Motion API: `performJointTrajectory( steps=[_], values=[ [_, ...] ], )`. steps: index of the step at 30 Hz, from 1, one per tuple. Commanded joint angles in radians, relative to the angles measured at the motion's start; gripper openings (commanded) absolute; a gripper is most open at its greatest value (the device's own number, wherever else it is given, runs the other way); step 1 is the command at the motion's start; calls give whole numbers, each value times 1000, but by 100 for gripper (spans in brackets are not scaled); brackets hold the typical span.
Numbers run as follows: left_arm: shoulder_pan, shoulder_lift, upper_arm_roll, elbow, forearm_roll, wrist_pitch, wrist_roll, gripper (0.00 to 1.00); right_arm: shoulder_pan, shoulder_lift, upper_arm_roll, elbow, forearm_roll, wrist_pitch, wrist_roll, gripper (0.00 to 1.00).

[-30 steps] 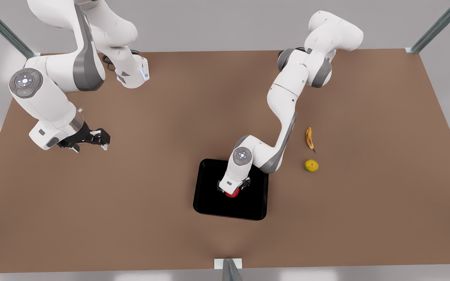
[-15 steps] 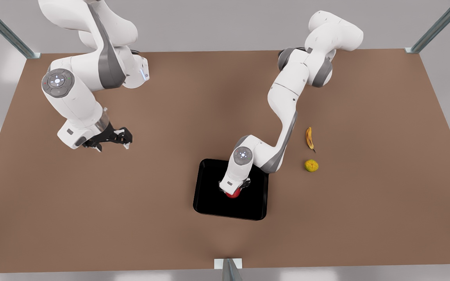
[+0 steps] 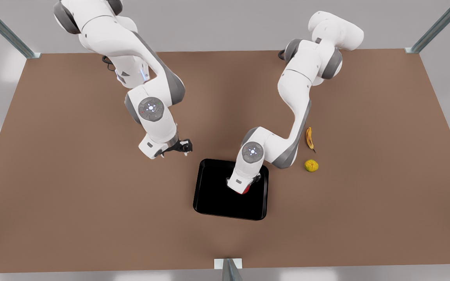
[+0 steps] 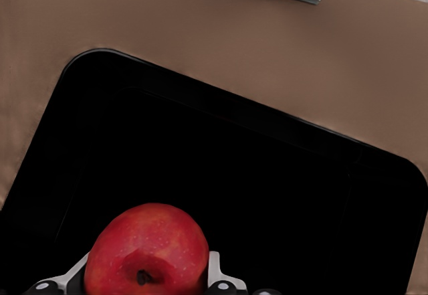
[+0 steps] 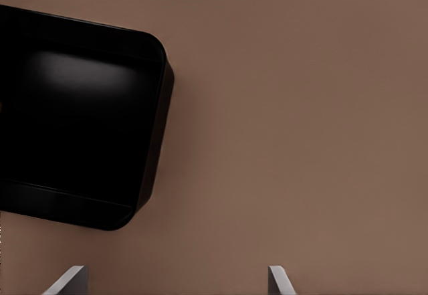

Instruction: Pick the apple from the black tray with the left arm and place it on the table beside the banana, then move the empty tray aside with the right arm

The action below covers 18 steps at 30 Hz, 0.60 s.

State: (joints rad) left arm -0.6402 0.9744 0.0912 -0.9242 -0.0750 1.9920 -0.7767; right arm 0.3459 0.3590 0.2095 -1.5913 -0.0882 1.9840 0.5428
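While left hand (image 4: pixel 144 283) grips apple (image 4: pixel 147 249), no labels.

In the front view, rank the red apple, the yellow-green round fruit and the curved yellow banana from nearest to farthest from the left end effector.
1. The small round red apple, held in the left end effector over the glossy black tray.
2. The yellow-green round fruit, on the brown table toward the front view's right.
3. The slim curved yellow banana, just beyond that fruit, toward the arms' bases.
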Motion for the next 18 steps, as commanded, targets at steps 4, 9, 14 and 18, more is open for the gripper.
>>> performJointTrajectory(
  steps=[4,9,14,18],
  values=[
    [22,-45,5,-13,3,-182,136,80,41,57,2,2,1,183,457,100],
    [88,-83,8,-24,14,-275,243,80,71,175,-1,-1,-5,406,381,100],
    [171,-112,8,-31,40,-381,346,80,30,219,-2,-10,-7,435,327,100],
    [220,-148,8,-105,61,-400,402,80,10,259,-4,-1,-2,483,287,100]
  ],
)
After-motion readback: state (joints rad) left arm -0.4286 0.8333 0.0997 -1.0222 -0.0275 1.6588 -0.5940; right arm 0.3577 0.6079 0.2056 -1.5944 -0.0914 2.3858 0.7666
